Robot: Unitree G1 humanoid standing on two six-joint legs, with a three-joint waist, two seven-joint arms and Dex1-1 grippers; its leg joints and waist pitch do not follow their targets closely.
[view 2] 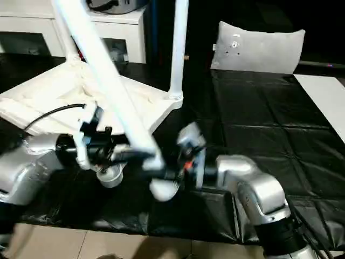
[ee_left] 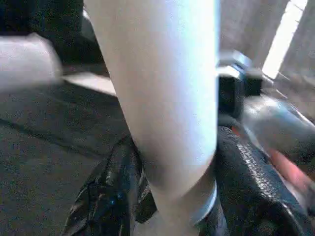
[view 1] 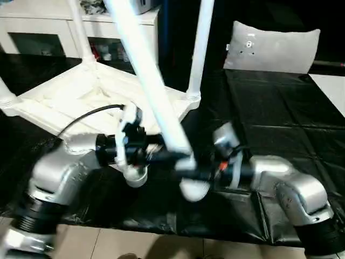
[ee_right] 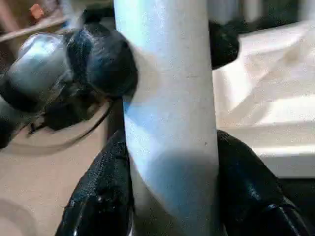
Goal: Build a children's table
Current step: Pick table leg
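Left claw [view 1: 161, 147] and right claw [view 1: 186, 171] both clamped on loose table leg [view 1: 145, 75]; upturned tabletop [view 1: 81, 97] beyond claws.

The leg [ee_right: 170, 123] is smooth, matt white plastic, like the ribbed table top [view 1: 81, 97]. Black fingers [ee_right: 98, 196] look grainy and rubbery. Glossy, creased black sheeting [view 1: 280, 118] lies beneath the brushed silver metal forearms [view 1: 291, 186].

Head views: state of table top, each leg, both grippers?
Table top: upside down on the black sheet.
Back leg: upright in its corner socket.
Second seated leg: upright in its socket.
Loose leg: tilted, off the table, held by both grippers.
Left gripper: shut on loose leg.
Right gripper: shut on loose leg.
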